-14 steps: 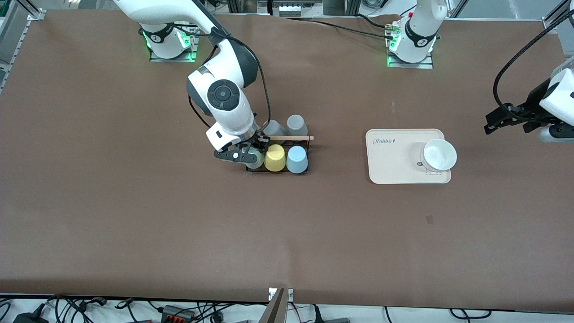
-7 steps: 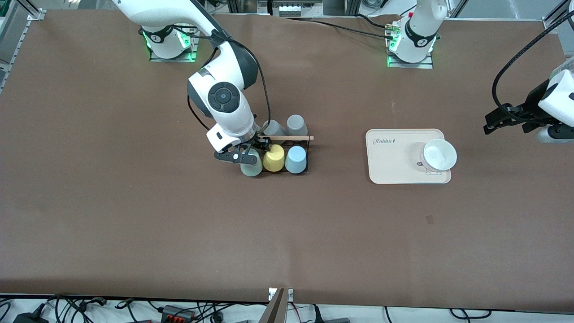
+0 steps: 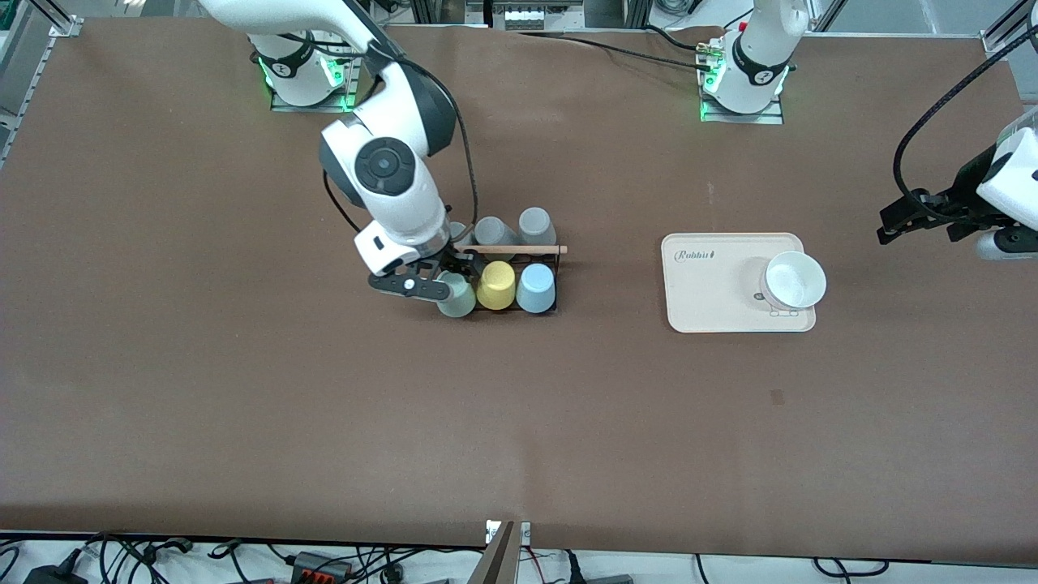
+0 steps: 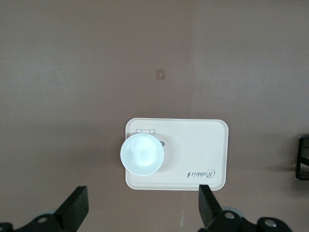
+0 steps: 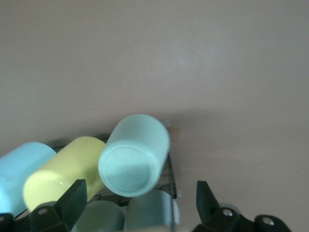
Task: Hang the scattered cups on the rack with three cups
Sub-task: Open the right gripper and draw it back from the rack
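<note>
Sage-green cup (image 3: 456, 297) on rack (image 3: 554, 280) end, right claw (image 3: 422, 276) beside.

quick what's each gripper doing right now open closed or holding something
Left gripper: open, holding nothing, high over the table by the beige tray.
Right gripper: open, just above the sage-green cup on the rack.

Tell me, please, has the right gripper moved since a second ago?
Yes. The right gripper, open, has drawn off the sage-green cup on the rack, toward the right arm's end.
</note>
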`<state>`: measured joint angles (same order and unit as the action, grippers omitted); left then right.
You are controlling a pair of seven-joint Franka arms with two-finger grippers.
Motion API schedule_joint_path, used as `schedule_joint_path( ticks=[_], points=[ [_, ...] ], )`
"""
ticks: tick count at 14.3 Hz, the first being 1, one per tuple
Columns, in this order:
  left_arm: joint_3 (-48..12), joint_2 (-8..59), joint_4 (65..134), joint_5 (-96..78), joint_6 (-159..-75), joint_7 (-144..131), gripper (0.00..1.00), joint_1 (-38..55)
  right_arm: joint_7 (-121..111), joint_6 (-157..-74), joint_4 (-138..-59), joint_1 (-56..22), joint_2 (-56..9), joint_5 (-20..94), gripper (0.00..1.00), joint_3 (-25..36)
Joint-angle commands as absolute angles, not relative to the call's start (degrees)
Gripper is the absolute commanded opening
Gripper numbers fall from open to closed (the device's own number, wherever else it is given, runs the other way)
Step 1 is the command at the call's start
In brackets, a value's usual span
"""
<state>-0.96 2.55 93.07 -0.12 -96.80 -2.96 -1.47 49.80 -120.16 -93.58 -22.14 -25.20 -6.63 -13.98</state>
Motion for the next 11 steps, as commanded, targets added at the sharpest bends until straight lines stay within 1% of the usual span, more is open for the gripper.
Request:
schedule_joint_path(
  ticks=[1,3,5,7,9,10,11],
  points=[
    [-1.23,2.2,93.16,0.62,-97.21,-1.85,1.0,-1.85,48.26,-114.8,-94.31,-18.73,-18.3,-6.15,1.0,-14.24],
    [-1.14,2.2,93.08,0.62,-97.21,-1.85,1.0,-1.85,43.36,-112.25,-94.31,-15.14,-15.05,-6.07,1.0,-14.33],
    [-1.14,2.2,92.99,0.62,-97.29,-1.85,1.0,-1.85,38.0,-107.6,-93.43,-10.57,-12.67,-6.06,1.0,-14.33],
    [-1.14,2.2,92.99,0.62,-97.21,-1.85,1.0,-1.85,30.54,-103.03,-90.98,-4.95,-11.34,-5.98,1.0,-14.24],
    [-1.23,2.2,93.08,0.7,-97.12,-1.85,1.0,-1.85,23.15,-100.29,-90.09,0.77,-10.11,-6.06,1.0,-13.98],
    [-1.23,2.11,93.08,0.7,-97.12,-1.85,1.0,-1.85,18.85,-99.41,-90.09,2.88,-9.24,-5.8,1.0,-12.23],
    [-1.32,2.11,93.08,0.7,-97.03,-1.85,1.0,-1.85,14.63,-98.53,-89.91,3.25,-8.79,-4.58,1.0,-9.26]
  ],
)
